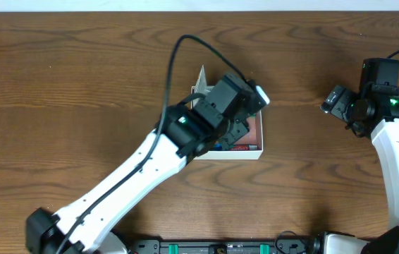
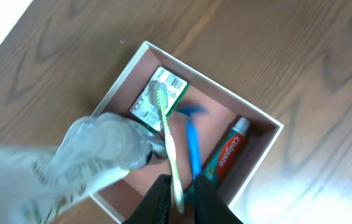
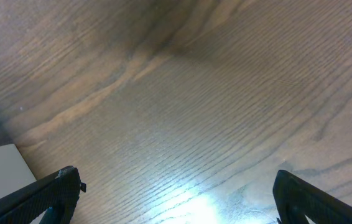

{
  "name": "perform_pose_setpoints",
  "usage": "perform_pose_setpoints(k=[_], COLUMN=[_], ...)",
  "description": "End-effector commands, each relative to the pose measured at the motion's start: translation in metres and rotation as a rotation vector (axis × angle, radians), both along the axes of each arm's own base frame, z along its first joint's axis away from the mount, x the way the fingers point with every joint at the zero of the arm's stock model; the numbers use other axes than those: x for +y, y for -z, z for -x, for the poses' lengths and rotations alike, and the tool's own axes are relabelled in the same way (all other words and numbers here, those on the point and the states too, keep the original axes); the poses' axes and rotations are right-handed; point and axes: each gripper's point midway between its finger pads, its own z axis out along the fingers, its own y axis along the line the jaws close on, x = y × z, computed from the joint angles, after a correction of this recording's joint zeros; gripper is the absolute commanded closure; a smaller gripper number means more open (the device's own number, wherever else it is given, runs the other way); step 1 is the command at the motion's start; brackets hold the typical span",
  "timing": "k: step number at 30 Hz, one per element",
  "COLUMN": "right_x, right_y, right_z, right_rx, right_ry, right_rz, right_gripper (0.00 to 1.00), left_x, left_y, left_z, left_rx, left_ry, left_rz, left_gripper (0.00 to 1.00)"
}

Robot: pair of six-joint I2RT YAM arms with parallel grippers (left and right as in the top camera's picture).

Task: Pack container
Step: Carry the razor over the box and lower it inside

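Here the left gripper [image 2: 181, 186] is pinched together on the lower handle of a white-and-green toothbrush [image 2: 168, 134], one dark finger on each side of it at the 6 o'clock edge of the left wrist view. From that grip the toothbrush runs up toward 12 o'clock, and its bristled head lies over a small green-and-white carton [image 2: 148, 102]; whether the two touch cannot be told. Just to the 3 o'clock side of the handle lies a blue stick-like item [image 2: 193, 143], its upper end blurred. Further toward 3 o'clock is a red toothpaste tube [image 2: 226, 155] with a white cap. All three rest on the reddish-brown floor of the container [image 2: 219, 85]. At 9 o'clock a crumpled clear plastic piece [image 2: 95, 155] leans across the container's near wall.

In the overhead view the left gripper [image 1: 238, 130] hangs over the container [image 1: 235, 154], which stands on the wooden table [image 1: 58, 85] just to the 3 o'clock side of the middle. The arm hides most of it.

The right gripper [image 1: 337, 102] is well apart from the container, at about 2 o'clock. Its own camera shows the right gripper [image 3: 176, 177] with fingers [image 3: 64, 186] spread wide over bare wood, holding nothing.
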Motion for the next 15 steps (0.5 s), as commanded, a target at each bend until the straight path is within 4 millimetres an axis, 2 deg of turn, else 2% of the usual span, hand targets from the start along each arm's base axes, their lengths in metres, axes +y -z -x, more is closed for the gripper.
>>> perform_pose_setpoints(k=[1,5,7,11,15], right_x=[-0.003,-0.003,-0.003,-0.003,-0.003], right_y=[-0.010,-0.010,-0.010,-0.010,-0.010], right_z=[-0.002,-0.002,-0.002,-0.002,-0.002], right_rx=[-0.031,-0.031,-0.031,-0.031,-0.031], right_ry=[0.014,0.014,0.014,0.014,0.014], right_rz=[0.007,0.007,0.007,0.007,0.007], right_gripper=[0.01,0.01,0.01,0.01,0.01], left_x=[-0.004,-0.009,-0.009,-0.009,-0.009], left_y=[0.018,0.039,0.042,0.036,0.018], left_z=[-0.005,-0.010,-0.010,-0.010,0.000], left_rx=[-0.034,-0.016,-0.010,0.000,-0.003], left_ry=[0.116,0.147,0.146,0.099,0.069], left_rz=[-0.093,-0.138,-0.141,-0.107,-0.059], left_gripper=[0.85,0.85,0.85,0.85,0.85])
